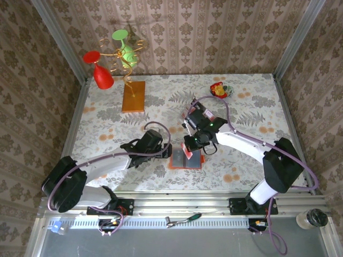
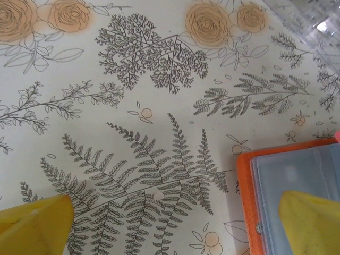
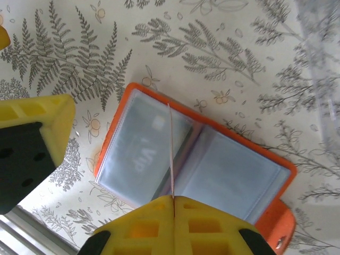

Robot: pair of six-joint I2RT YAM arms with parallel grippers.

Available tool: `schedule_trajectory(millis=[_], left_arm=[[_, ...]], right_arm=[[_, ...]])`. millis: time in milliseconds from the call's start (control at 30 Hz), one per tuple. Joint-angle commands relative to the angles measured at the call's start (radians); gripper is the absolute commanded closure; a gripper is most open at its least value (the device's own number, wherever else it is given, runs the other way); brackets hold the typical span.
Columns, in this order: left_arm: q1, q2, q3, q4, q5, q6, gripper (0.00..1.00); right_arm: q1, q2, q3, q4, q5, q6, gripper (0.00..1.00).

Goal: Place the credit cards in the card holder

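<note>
And there lay the card holder (image 1: 179, 160), opened flat on the flowered bench (image 1: 107, 123), close to the near edge and about midway along it, between the two arms. It had an orange rim and grey-blue pockets on both leaves, and in the right wrist view pale lettering showed through the left pocket.

The right fingers (image 3: 154, 223) were pressed together on a credit card (image 3: 171, 143), pinching one end of it! The card stood edge-on to that camera, a thin line reaching out from the fingertips over the left leaf, just beside the fold. Whether its far edge touched the pocket, I could not tell. From above, a patch of the card's red face showed at the fingers, over the far part of the holder.

Over on the other side, the left fingers (image 2: 32, 226) were spread wide apart with nothing between them, pointing down at the bench by the holder's left side. One fingertip hung over bare flowered cloth. The other hung over the holder's corner, where the orange border and a small metal stud showed.

A clear plastic tray (image 2: 313, 21) sat beyond the holder, towards the middle of the bench. Near the far edge, left of the middle, stood a wooden board (image 1: 133, 96) with a wire stand carrying a red glass (image 1: 101, 76) and a green glass (image 1: 124, 48).
</note>
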Motion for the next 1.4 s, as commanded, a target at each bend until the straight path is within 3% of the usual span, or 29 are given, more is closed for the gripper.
schedule_trajectory(millis=[0,1367], left_arm=[[-0.014,0.018,0.027,-0.03,-0.031,0.026,0.0],[-0.141,0.137,0.014,-0.001,-0.083,0.012,0.0]], right_arm=[[0.01,0.024,-0.025,0.061,-0.04,0.051,1.0],[0.024,0.067,-0.096,0.128,-0.034,0.085,1.0]])
